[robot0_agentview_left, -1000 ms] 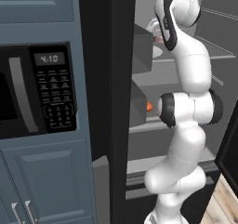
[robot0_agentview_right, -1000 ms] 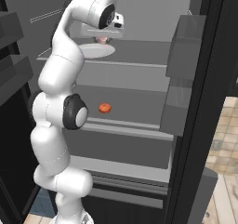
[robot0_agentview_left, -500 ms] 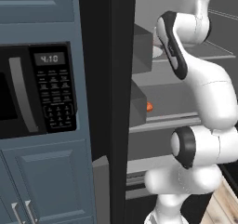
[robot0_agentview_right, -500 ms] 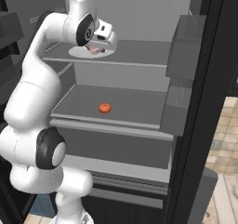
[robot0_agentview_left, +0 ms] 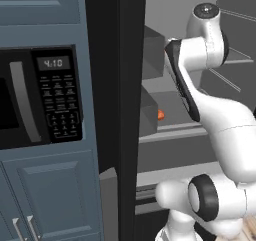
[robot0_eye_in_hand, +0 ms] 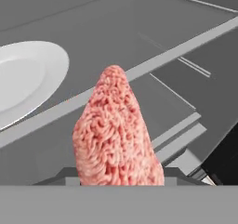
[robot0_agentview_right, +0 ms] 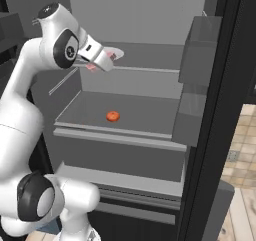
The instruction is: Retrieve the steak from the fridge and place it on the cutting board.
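Note:
In the hand view the steak, a pinkish-red marbled slab, stands upright right in front of the camera and covers the fingertips. From the right base, my gripper is shut on the steak at the front edge of the upper shelf, inside the black fridge. The same fridge, with its grey interior, stands beside the cabinets from the left base, where my own arm hides the hand. The cutting board is out of view.
In the hand view a white plate lies on the upper shelf left of the steak. A small round orange-red item sits on the middle shelf. Grey door bins hang on the right. The microwave sits left of the fridge.
The arm has folded, its elbow swinging outward. The gripper, with the steak in it, has come a little lower and back from over the plate toward the shelf's front edge.

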Available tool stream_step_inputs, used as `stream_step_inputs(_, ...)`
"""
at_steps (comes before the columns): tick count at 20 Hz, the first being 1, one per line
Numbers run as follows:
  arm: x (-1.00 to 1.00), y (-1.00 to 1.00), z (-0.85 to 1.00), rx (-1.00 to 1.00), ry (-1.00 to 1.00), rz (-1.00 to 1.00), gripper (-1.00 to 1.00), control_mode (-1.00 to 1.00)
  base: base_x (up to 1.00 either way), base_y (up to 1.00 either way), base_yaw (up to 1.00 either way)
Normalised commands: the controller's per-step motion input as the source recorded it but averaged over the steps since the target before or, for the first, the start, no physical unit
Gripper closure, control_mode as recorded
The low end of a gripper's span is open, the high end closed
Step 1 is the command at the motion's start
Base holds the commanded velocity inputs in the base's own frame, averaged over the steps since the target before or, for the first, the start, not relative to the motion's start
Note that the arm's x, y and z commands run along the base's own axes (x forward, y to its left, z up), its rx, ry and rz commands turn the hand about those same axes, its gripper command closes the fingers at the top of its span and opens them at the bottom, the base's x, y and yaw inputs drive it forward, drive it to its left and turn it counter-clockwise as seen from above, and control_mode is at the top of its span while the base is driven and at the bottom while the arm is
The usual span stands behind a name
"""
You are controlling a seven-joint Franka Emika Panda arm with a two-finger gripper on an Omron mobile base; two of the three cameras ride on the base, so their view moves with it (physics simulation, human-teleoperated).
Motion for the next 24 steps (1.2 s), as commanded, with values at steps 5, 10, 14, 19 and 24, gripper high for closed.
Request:
stream_step_inputs(5, -0.99, -0.5, 0.03, 0.04, -0.01, 0.0, 1.0, -1.0, 0.0, 0.0, 0.0)
stream_step_inputs(10, -1.0, -0.09, -0.02, 0.0, 0.0, 0.0, 1.0, -1.0, 0.0, 0.0, 0.0)
stream_step_inputs(14, -0.91, 0.02, -0.14, -0.02, 0.04, 0.07, 1.0, -1.0, 0.0, 0.0, 0.0)
stream_step_inputs(19, -0.7, 0.17, -0.02, 0.0, 0.12, 0.02, 1.0, -1.0, 0.0, 0.0, 0.0)
stream_step_inputs(24, -0.71, 0.26, -0.09, 0.0, 0.09, 0.0, 1.0, -1.0, 0.0, 0.0, 0.0)
